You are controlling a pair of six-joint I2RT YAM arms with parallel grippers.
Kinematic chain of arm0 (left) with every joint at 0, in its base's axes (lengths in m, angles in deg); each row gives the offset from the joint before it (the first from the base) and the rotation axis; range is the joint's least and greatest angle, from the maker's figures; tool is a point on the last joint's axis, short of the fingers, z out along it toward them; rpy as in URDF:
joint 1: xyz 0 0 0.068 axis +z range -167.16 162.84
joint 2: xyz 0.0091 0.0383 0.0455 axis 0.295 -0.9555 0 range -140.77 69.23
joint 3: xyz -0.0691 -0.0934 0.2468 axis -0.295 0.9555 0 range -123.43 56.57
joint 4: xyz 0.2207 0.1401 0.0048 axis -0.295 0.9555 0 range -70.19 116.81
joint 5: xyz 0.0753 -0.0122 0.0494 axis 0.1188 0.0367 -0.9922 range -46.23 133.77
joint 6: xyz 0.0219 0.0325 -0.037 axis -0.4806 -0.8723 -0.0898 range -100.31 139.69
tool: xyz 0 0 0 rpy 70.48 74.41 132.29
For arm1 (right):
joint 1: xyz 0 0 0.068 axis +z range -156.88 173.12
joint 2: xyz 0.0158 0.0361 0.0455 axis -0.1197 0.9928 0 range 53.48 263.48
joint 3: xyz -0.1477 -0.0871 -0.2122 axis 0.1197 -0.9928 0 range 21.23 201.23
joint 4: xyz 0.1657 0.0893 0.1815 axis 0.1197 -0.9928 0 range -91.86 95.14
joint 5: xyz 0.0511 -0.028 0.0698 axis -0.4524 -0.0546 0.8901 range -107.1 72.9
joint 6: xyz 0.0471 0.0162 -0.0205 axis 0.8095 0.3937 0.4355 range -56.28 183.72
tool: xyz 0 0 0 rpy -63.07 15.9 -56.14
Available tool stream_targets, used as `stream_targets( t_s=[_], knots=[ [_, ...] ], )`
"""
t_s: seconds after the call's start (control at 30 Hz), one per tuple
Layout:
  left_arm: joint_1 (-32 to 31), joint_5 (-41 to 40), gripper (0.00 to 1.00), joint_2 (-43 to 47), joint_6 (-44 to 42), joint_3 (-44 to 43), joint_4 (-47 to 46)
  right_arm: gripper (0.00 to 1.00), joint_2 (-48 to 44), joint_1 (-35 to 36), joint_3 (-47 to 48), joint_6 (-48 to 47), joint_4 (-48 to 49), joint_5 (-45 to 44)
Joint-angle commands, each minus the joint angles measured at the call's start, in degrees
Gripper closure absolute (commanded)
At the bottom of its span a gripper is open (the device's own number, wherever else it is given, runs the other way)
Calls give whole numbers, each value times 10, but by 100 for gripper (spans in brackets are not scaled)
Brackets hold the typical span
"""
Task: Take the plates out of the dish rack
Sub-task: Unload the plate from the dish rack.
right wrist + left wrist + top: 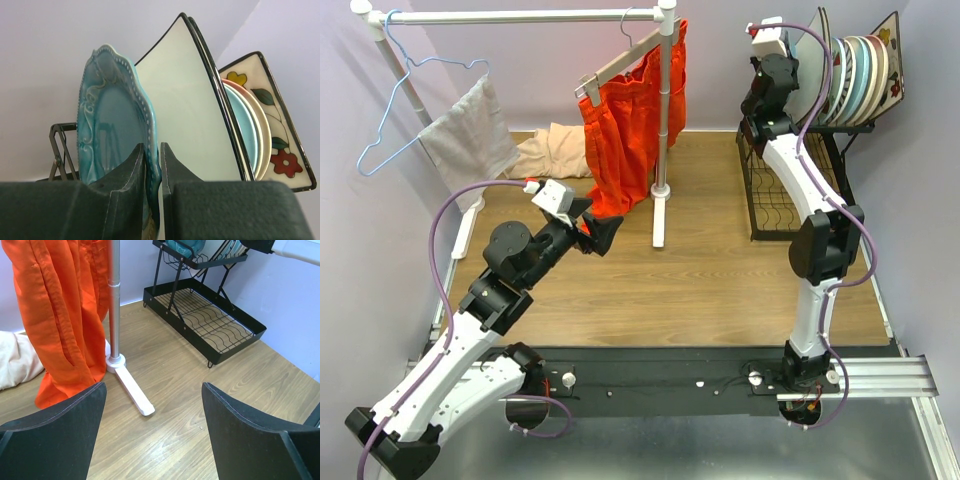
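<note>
Plates [855, 72] stand on edge in the upper shelf of the black wire two-tier dish rack [775, 205]. You find it in the upper right of the top view, at the far right corner of the wooden desk [710, 290].

In your right wrist view the row reads from left to right:
- a round teal ceramic plate [112, 125] with a scalloped, beaded rim
- a square pale plate with a black edge [185, 110]
- a few round plates in pale blue and cream-pink, tucked close behind it
- a square white plate painted with flowers [280, 145] at the right end

Your right hand [153, 155] is narrowed onto the lower rim of the round teal ceramic plate, one finger on each face, at the bottom centre of that view. The plate stands nearly upright.

Your left hand [153, 387] is spread wide and holds nothing. It hovers over the desk at the centre left of the top view, near the foot of the white clothes rail [127, 377] and the orange garment [60, 315] hanging from it. The rack's flat grid base lies in the upper right of the left wrist view.
</note>
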Motion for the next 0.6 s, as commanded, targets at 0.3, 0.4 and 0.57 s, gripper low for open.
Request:
stream_targets(
  t_s=[0.3, 0.4, 0.57],
  knots=[
    [5, -24, 14, 10, 0, 5, -8, 99, -30, -18, 36, -35, 96, 5],
    [5, -14, 14, 3, 1, 3, -8, 99, -30, -18, 39, -44, 102, 2],
    [5, -9, 14, 0, 0, 2, -7, 99, -31, -18, 43, -49, 105, 15]
  ],
)
